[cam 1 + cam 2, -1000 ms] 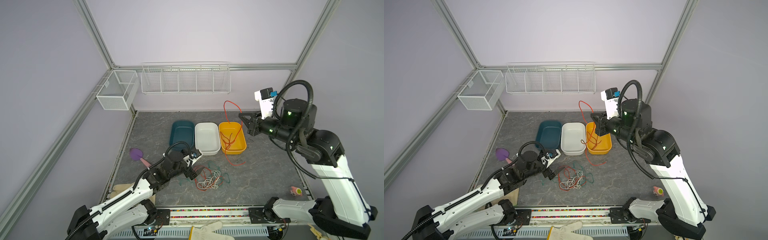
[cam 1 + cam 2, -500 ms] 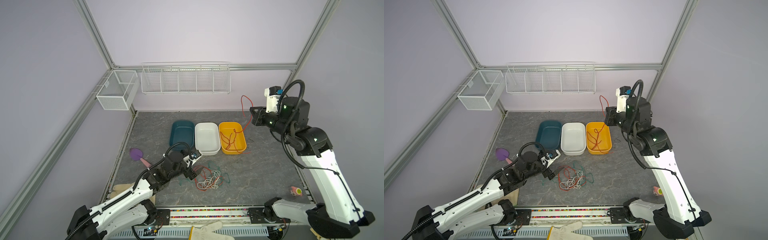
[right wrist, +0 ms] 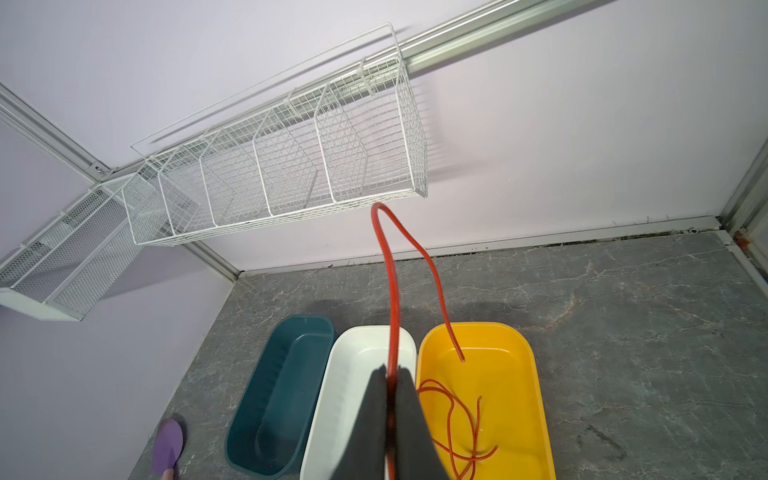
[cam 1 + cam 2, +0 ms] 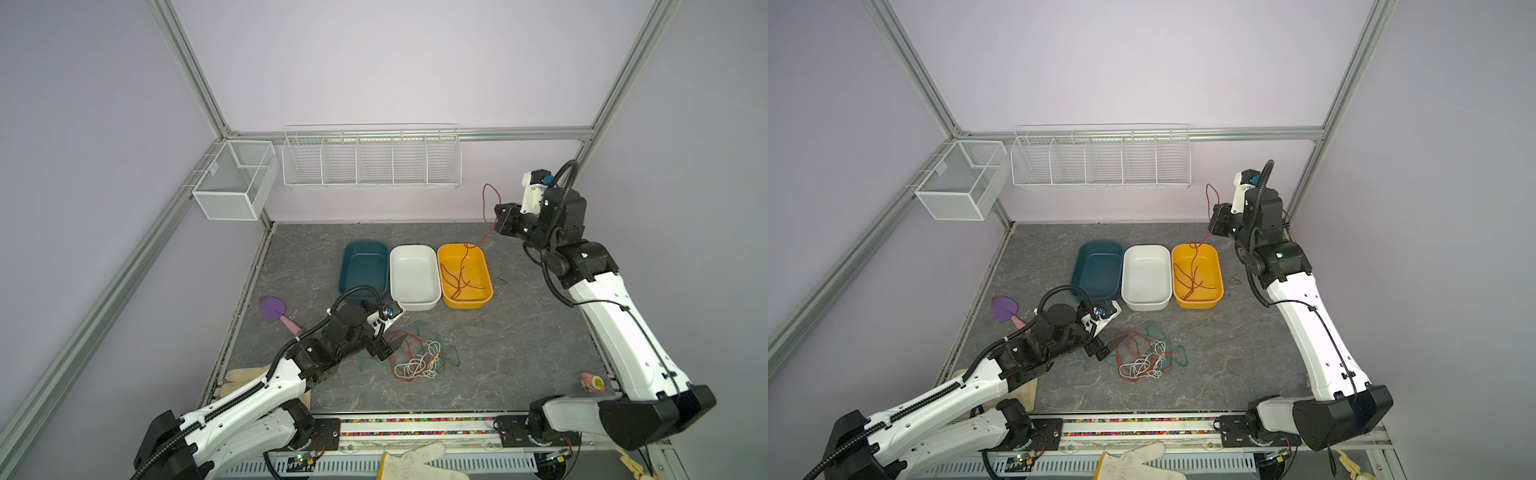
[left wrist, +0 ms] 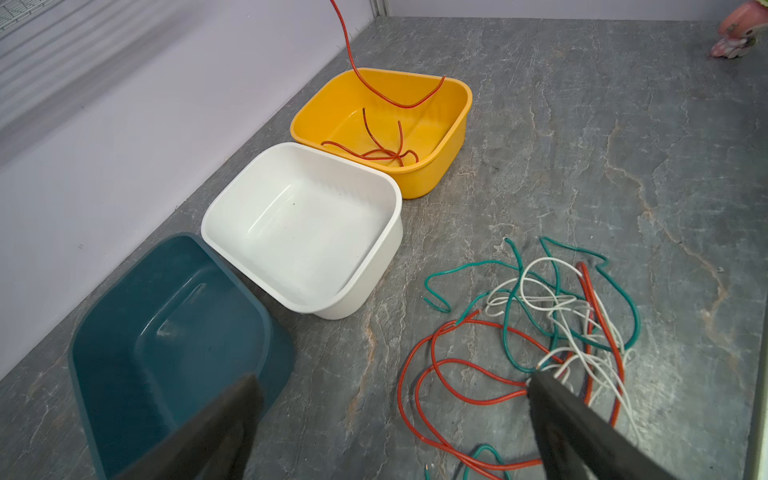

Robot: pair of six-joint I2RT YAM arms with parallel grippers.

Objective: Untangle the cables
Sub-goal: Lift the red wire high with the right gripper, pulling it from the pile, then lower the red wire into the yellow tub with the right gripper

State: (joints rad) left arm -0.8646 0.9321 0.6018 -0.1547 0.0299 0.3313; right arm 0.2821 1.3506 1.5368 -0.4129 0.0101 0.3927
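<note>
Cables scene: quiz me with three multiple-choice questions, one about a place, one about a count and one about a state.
1. Of the teal bin, white bin and yellow bin, which does the red cable trail into? A teal B white C yellow
2. How many cable colours are in the heap? A one B three C five
3. The right gripper is: A open B shut on the red cable C shut on nothing

Answers:
1. C, its lower part lies in the yellow bin.
2. B, the strands are red, white and green.
3. B, the right wrist view shows it clamped on the cable.
</note>
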